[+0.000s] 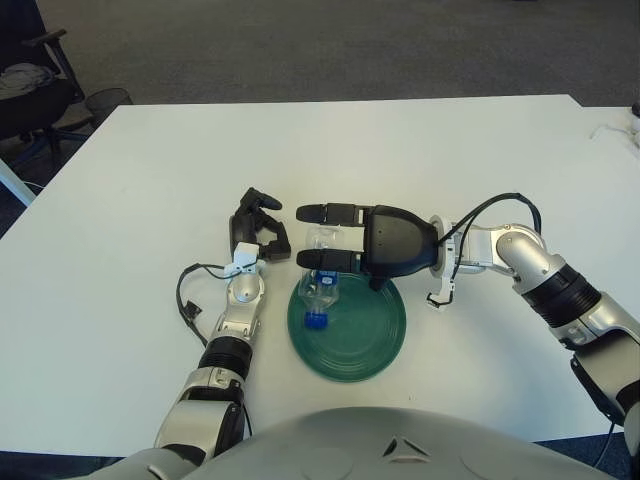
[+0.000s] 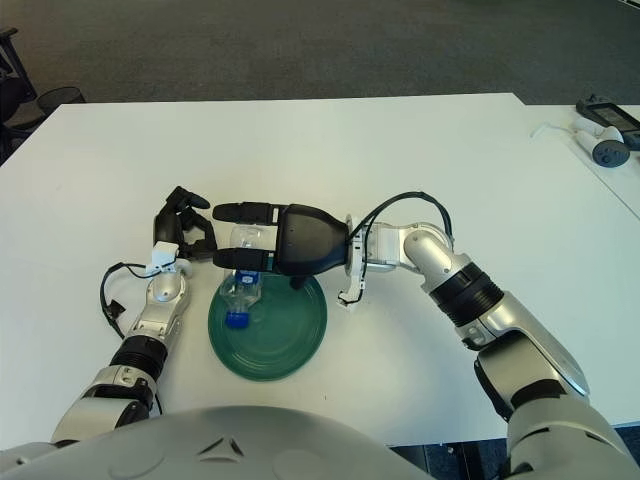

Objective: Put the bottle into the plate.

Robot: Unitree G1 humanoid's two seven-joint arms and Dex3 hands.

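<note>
bench: broad white bench (image 1: 420, 150).
plate: round dark green plate (image 1: 365, 335) at the near middle.
right hand: black three-finger right hand (image 1: 318, 237), fingers straight, released, over the plate's 11 o'clock rim.
left hand: left hand (image 1: 262, 225) curled, holding nothing, at the plate's 10 o'clock.
bottle: small clear plastic bottle with blue cap (image 1: 320, 290) lies tilted across the 11 o'clock rim, cap inside. Likely light, thin-walled, slippery; hold mid-body.

We count one bottle (image 1: 322, 283), one green plate (image 1: 362, 336) near the front edge of one white tabletop (image 1: 150, 180), two robot hands, left hand (image 1: 258, 228) and right hand (image 1: 345, 240), and one office chair (image 1: 30, 85).
</note>
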